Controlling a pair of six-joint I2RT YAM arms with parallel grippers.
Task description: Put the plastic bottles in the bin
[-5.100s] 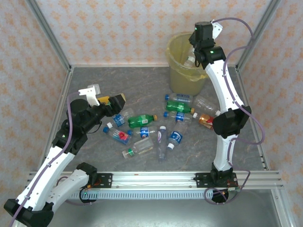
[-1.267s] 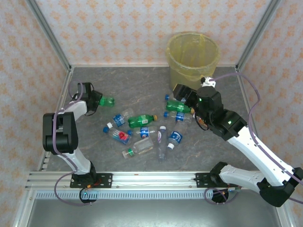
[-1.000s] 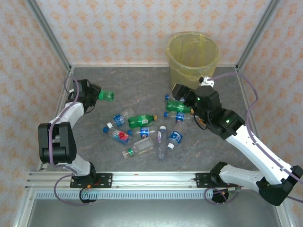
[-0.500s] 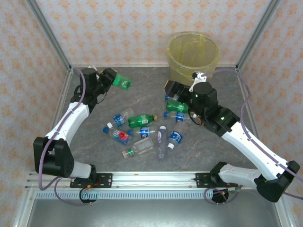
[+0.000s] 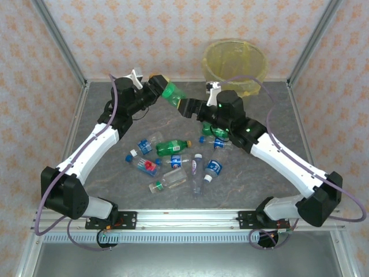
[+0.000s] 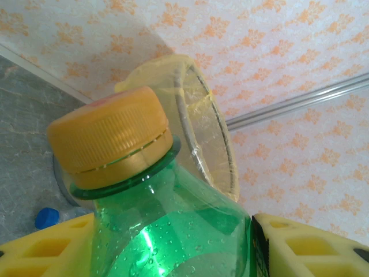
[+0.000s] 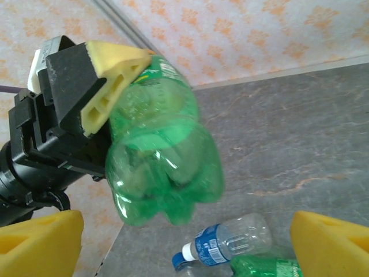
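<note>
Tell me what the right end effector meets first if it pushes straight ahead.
Most likely the base of the green plastic bottle, clamped in the left end effector and centred ahead of the right end effector; how near is unclear.

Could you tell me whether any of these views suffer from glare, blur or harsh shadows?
Top external: even light, faint shadows, sharp across the table. Left wrist: the green bottle looms close, with bright glints in its plastic; the bin behind is legible. Right wrist: that bottle is blurred by motion, the yellow pads at the corners soft.
</note>
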